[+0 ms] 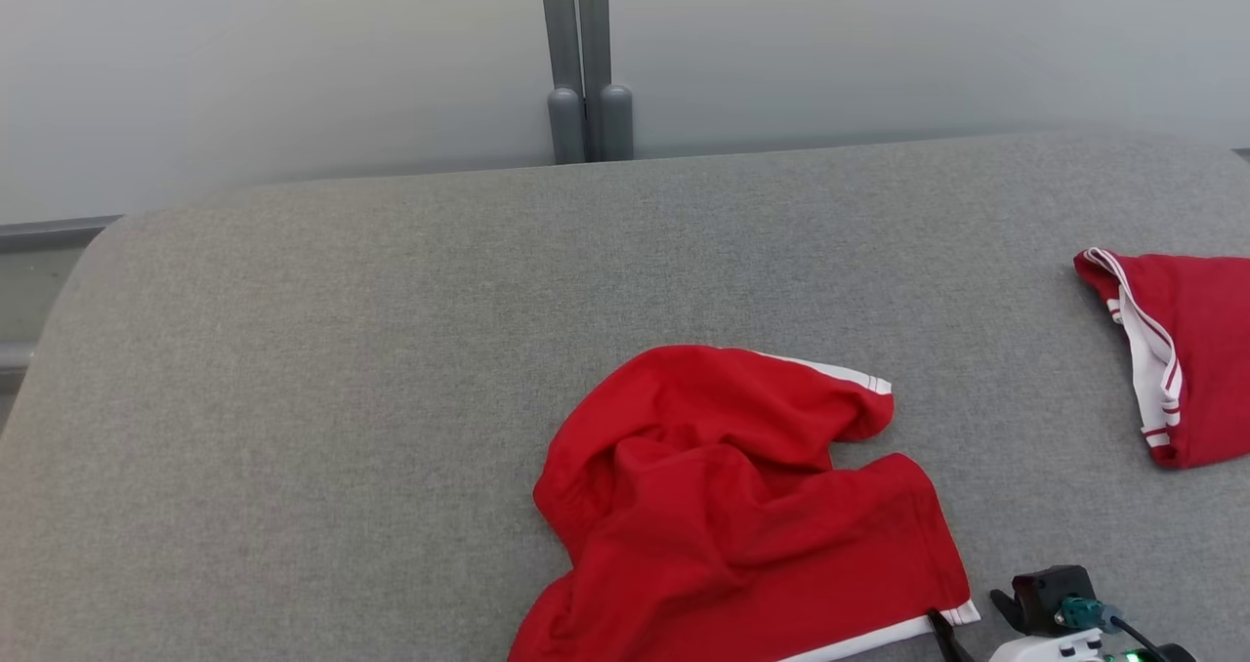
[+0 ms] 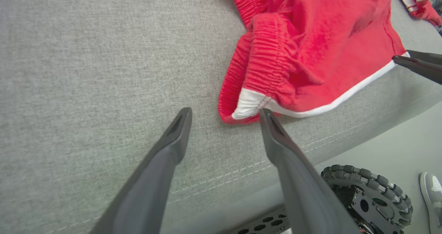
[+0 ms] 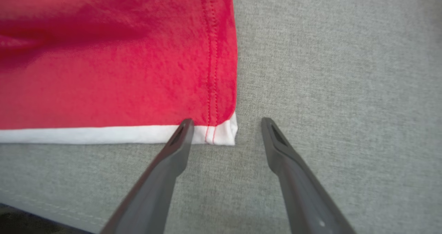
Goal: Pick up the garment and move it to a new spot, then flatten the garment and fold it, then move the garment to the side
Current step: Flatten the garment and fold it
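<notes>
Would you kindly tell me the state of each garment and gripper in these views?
Red garment: crumpled, not yet folded, lying on the grey surface.
Second red garment: lying apart at the right, partly out of frame.
Left gripper: open, one fingertip at the waistband corner.
Right gripper: open, at the white-hemmed corner.

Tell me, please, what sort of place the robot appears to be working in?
Probably an indoor test room or lab rather than a home: a broad grey fabric-covered surface holding red shorts, plain pale wall panels joined by a grey post, and a smooth pale floor.
</notes>
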`<state>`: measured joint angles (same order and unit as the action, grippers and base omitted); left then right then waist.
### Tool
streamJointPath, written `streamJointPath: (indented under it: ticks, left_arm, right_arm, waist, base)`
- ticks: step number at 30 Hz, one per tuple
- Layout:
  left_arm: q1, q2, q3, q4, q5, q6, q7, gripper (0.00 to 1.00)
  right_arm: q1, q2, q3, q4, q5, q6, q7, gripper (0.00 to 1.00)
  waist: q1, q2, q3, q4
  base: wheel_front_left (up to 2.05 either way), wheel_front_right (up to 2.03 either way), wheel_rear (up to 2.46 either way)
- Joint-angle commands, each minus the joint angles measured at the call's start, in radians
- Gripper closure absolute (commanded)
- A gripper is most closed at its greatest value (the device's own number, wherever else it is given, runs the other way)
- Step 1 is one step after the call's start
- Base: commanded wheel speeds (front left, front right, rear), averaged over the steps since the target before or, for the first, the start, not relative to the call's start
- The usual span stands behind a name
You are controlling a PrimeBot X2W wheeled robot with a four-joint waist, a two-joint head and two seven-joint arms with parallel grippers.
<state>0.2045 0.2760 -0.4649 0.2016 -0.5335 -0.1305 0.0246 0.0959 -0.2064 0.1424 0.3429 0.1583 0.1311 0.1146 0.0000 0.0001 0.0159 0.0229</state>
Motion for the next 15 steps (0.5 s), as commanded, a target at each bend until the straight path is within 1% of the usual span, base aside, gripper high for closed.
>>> streamJointPath:
  ticks: [1, 6, 7, 8, 9, 10, 11, 12, 15]
  left_arm:
    - [-0.022, 0.007, -0.003, 0.013, -0.001, 0.001, -0.001, 0.00]
    - [-0.066, 0.000, -0.042, 0.041, -0.028, 0.001, -0.006, 0.00]
    - [-0.073, 0.005, -0.055, 0.045, -0.030, 0.001, -0.003, 0.14]
    - [-0.084, 0.008, -0.063, 0.051, -0.040, 0.001, -0.007, 0.53]
    - [-0.091, 0.008, -0.067, 0.057, -0.047, 0.001, -0.012, 0.80]
    - [-0.098, 0.010, -0.078, 0.060, -0.056, 0.001, -0.014, 1.00]
    - [-0.104, 0.012, -0.084, 0.066, -0.064, 0.001, -0.015, 1.00]
    - [-0.112, 0.019, -0.098, 0.074, -0.070, 0.001, -0.014, 1.00]
    - [-0.119, 0.030, -0.113, 0.074, -0.094, 0.001, -0.022, 1.00]
  right_arm:
    - [0.005, -0.004, 0.007, -0.001, 0.008, -0.001, 0.012, 0.00]
    - [-0.018, -0.007, 0.035, -0.008, 0.030, 0.000, 0.027, 0.00]
    - [-0.021, -0.007, 0.041, -0.004, 0.039, 0.000, 0.033, 0.00]
    - [-0.026, -0.007, 0.049, -0.001, 0.047, 0.000, 0.038, 0.00]
    - [-0.030, -0.008, 0.052, 0.002, 0.052, 0.000, 0.042, 0.29]
    - [-0.035, -0.007, 0.060, 0.005, 0.060, 0.000, 0.045, 0.59]
    - [-0.037, -0.007, 0.069, 0.007, 0.070, 0.000, 0.050, 0.92]
    - [-0.043, -0.011, 0.087, 0.009, 0.083, 0.000, 0.052, 1.00]
    - [-0.047, -0.023, 0.117, -0.003, 0.139, 0.000, 0.064, 1.00]
  waist:
    - [0.0000, -0.0001, 0.008, -0.006]
    - [0.0000, -0.0001, 0.034, -0.020]
    - [0.0000, -0.0001, 0.039, -0.022]
    - [0.0000, -0.0001, 0.043, -0.024]
    - [0.0000, -0.0001, 0.045, -0.025]
    - [0.0000, -0.0001, 0.047, -0.026]
    - [0.0000, -0.0001, 0.048, -0.027]
    - [0.0000, -0.0001, 0.049, -0.030]
    - [0.0000, -0.0001, 0.046, -0.035]
  base:
    - [0.00, 0.00, 0.00]
    - [0.00, 0.00, 0.00]
    - [0.00, 0.00, 0.00]
    - [0.00, 0.00, 0.00]
    - [0.00, 0.00, 0.00]
    - [0.00, 0.00, 0.00]
    - [0.00, 0.00, 0.00]
    - [0.00, 0.00, 0.00]
    - [0.00, 0.00, 0.00]
